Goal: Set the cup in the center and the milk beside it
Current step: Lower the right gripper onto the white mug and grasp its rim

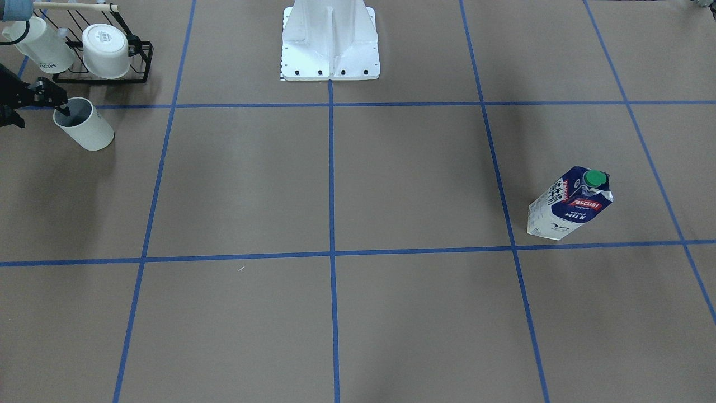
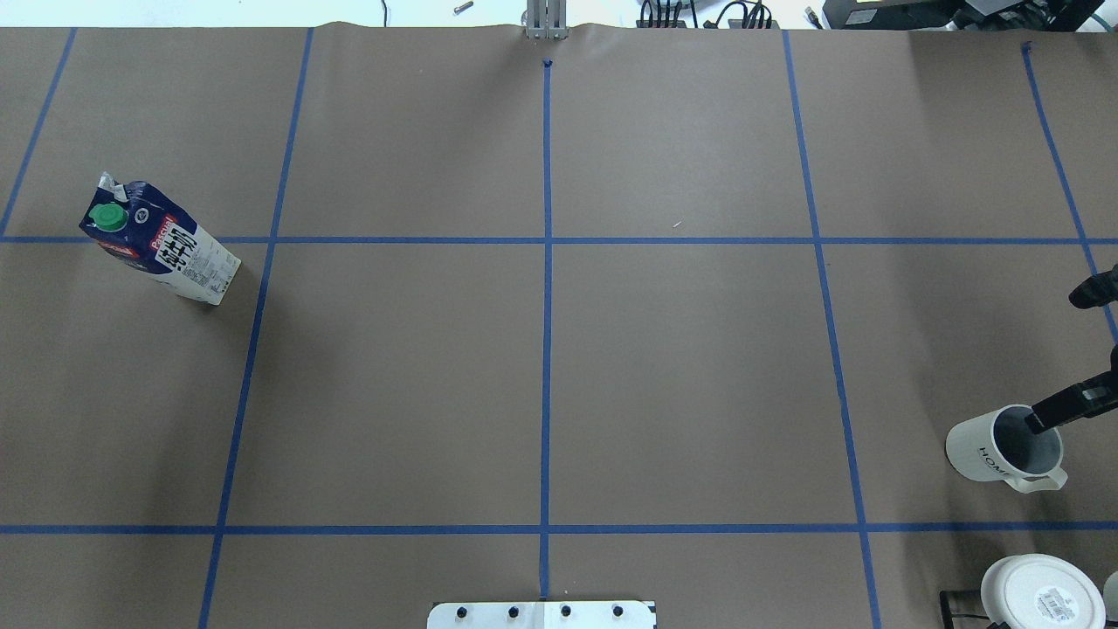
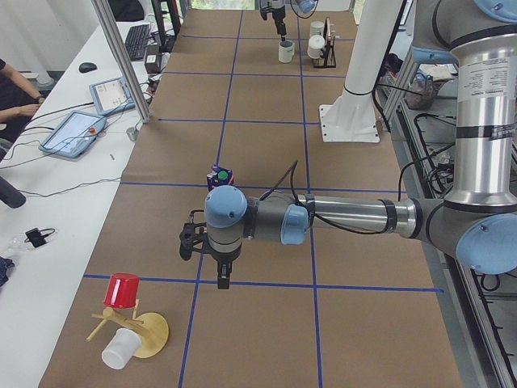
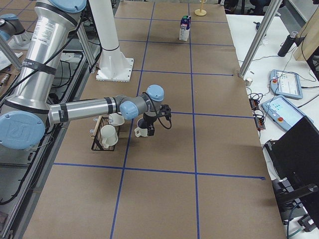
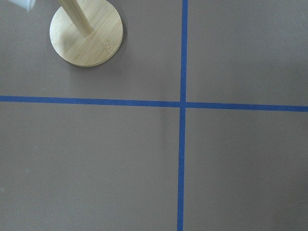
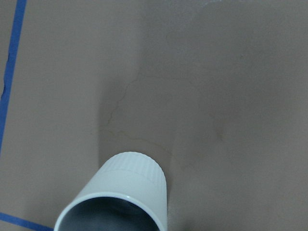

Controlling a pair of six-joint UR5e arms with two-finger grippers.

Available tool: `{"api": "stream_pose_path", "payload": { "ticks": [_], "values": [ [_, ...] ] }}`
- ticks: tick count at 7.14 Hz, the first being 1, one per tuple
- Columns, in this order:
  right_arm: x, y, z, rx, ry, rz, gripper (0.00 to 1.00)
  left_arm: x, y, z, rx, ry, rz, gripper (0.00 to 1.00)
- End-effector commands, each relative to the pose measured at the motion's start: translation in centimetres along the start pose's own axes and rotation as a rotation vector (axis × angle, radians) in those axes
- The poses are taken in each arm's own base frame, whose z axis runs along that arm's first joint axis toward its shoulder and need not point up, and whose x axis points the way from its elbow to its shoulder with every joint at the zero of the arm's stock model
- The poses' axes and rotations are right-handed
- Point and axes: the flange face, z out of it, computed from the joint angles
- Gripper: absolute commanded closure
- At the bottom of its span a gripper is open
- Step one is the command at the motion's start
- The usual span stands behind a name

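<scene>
Two things sit far from their places. The lettered cool-white cylindrical mug with a grey inside, the cup, stands near the right end of the brown worktop, close to a black wire rack that holds two creamier mugs. The dark blue and white gable-top milk carton with its green screw cap stands upright near the opposite end. The middle crossing of blue tape lines, which I take for the centre, is far from both.

The right tool has its jaws spread: one finger is still above the cup's opening, the other stands outside, nothing pinched as yet. The left tool shows only from the side, hovering near a wooden stand with a red cup; it is open.

Risks, as I judge them: a pinch on one thin wall may let the cup swing or slip on the long carry; a crooked lift could knock the rack; the tall, light carton may topple when grasped or set down beside the cup.
</scene>
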Motion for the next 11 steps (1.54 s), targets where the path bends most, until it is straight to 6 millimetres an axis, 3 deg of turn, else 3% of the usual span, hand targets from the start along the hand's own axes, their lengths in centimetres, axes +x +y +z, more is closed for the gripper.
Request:
{"api": "stream_pose_path", "payload": {
  "ticks": [1,4,5,6,8,10,11],
  "values": [
    [-0.9,-0.3,0.8,-0.015,-0.002,-0.016,0.00,-0.1,0.0,0.1,-0.002,0.000,0.001,0.02],
    [-0.4,-1.1,2.2,-0.034,0.002,-0.014,0.00,-0.2,0.0,0.2,-0.003,0.000,0.000,0.02],
    [-0.6,-1.3,2.3,-0.034,-0.001,-0.013,0.38,-0.2,0.0,0.2,-0.003,-0.002,0.002,0.02],
    [-1.1,-1.2,2.8,-0.043,0.009,-0.032,0.99,-0.2,0.0,0.2,-0.004,-0.002,0.001,0.02],
    [-1.5,-1.2,2.8,-0.046,-0.003,-0.030,1.00,-0.1,-0.1,0.1,-0.002,-0.002,0.003,0.02],
    [-1.7,-1.9,1.5,-0.019,-0.024,-0.018,1.00,0.1,-0.3,0.0,0.009,-0.001,0.011,0.02],
    [-1.1,-4.4,-2.2,0.050,-0.087,0.030,1.00,0.3,-0.4,-0.2,0.015,0.000,0.015,0.02]
  ]
}}
